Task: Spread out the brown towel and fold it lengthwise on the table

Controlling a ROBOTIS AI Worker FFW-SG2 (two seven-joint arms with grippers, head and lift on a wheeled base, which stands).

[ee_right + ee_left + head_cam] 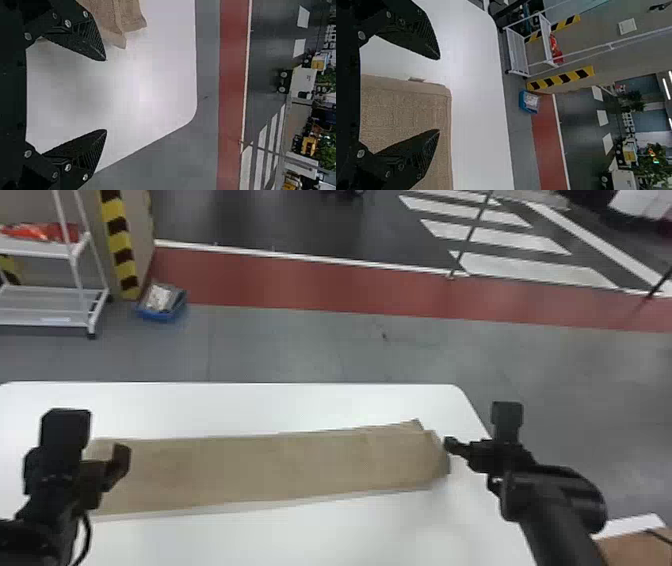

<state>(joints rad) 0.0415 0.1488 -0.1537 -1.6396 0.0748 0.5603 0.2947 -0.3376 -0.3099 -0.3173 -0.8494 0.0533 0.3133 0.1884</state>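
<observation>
Brown woven towel on a white counter with rounded corners, lying as a long, narrow folded band that runs from the robot's left to its right. At its right end the layers are offset: a corner of cloth projects beyond the upper layer on the far side, and the end edge is uneven. A small tab protrudes from the edge at the left end. The left black two-fingered claw is positioned over the left end of the towel; its fingers stand wide apart, released, with nothing grasped. The right black two-fingered claw is located just beside the towel's right end, near the counter's right edge; it is likewise released, its fingers spread and empty. Beyond the counter, on a grey floor, are a white metal rack bearing red-orange items, a yellow-and-black striped post, and a blue bin at its foot.
</observation>
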